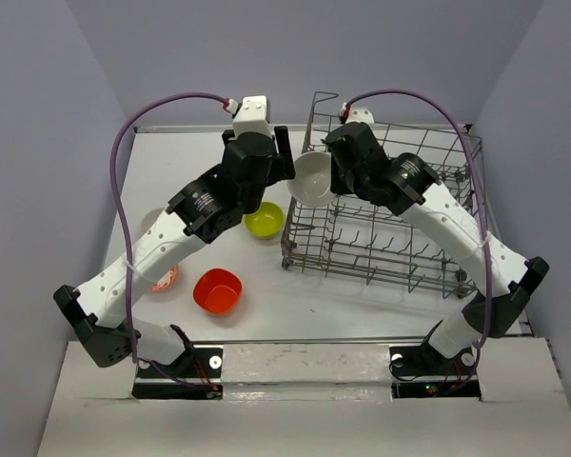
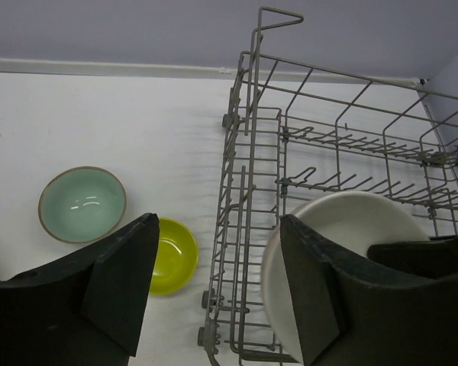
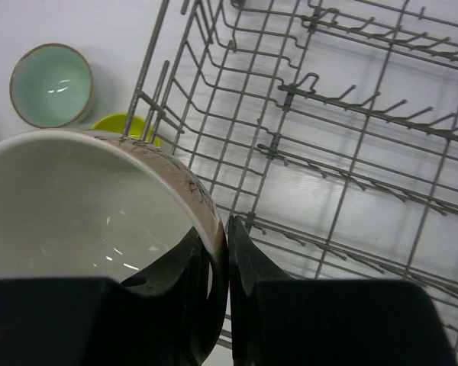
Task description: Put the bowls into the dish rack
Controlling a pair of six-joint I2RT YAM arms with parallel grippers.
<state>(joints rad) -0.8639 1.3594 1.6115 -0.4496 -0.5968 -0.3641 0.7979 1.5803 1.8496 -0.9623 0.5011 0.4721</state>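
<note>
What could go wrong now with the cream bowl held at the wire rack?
The right gripper pinches the round cream bowl only by its rim; it could slip. It hangs at the left wall of the grey wire dish rack and might snag. The open left gripper is close; the arms could collide.

Six bowls in all: one cream bowl (image 1: 312, 178), one whitish bowl, one lime bowl (image 1: 264, 220), one orange-red bowl (image 1: 218, 290), one teal bowl (image 2: 82, 203) and one red-patterned bowl (image 1: 167, 278), the last mostly hidden under an arm. One rack (image 1: 381, 243). Two arms, the left arm (image 1: 152, 252) and the right arm (image 1: 447, 214), each with one gripper: left gripper (image 2: 217, 229), right gripper (image 3: 227, 252). One desk (image 1: 190, 162).
</note>
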